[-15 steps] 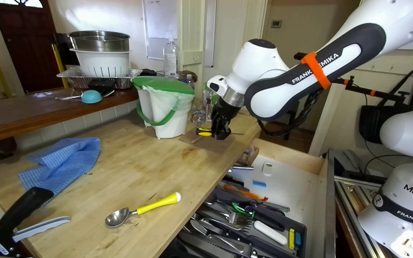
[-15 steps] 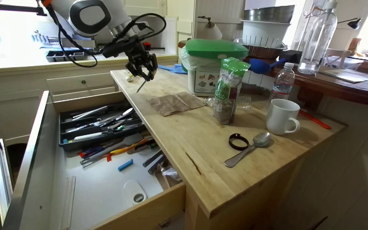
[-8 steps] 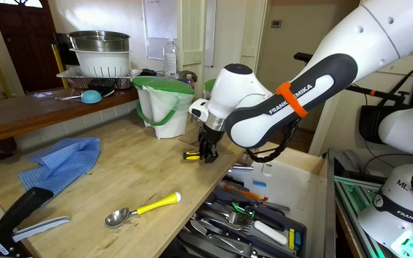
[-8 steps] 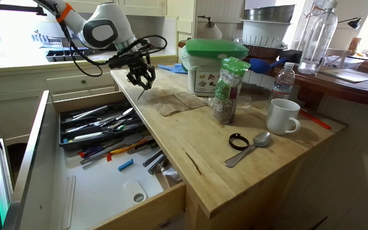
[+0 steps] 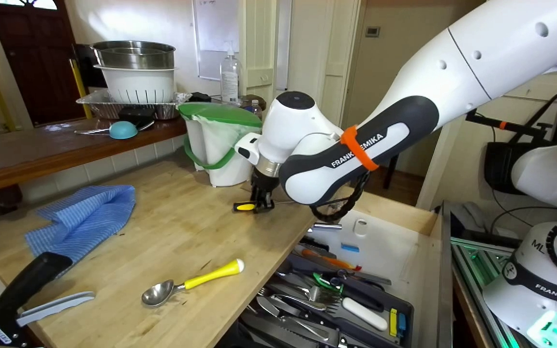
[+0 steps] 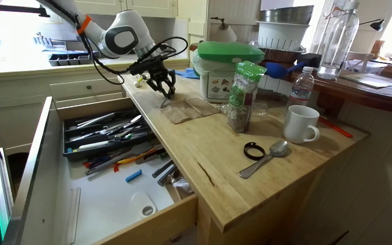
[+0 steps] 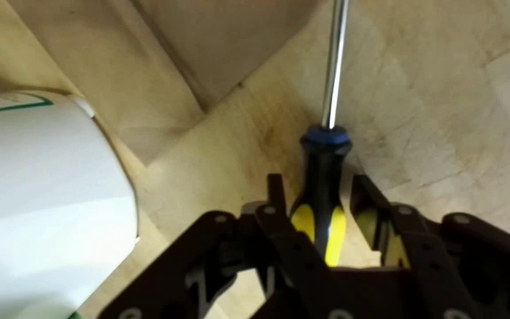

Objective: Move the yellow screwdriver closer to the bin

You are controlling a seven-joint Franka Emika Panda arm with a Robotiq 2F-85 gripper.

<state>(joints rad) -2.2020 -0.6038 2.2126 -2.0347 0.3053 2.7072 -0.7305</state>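
Observation:
The yellow screwdriver has a black and yellow handle with a blue collar [image 7: 324, 177] and a thin metal shaft. It lies flat at or very near the wooden tabletop. Its handle shows in an exterior view [image 5: 244, 207] and its shaft in an exterior view [image 6: 163, 103]. My gripper [image 7: 319, 188] is around the handle, with visible gaps between the fingertips and the handle. The gripper also shows in both exterior views [image 5: 263, 208] [image 6: 169, 96]. The white bin with green top [image 5: 230, 170] [image 6: 216, 86] stands close by; its white wall fills the left of the wrist view [image 7: 51, 199].
A flat brown paper piece [image 6: 182, 110] lies beside the bin. A spoon with yellow handle [image 5: 213, 274], a blue cloth [image 5: 85, 212], a green bag [image 6: 245, 98] and a white mug [image 6: 299, 124] are on the table. An open drawer [image 6: 114, 197] adjoins the table edge.
The gripper and screwdriver have moved together across the table, leftward in one exterior picture and rightward in another over the last half second, and are now lower, at the tabletop.

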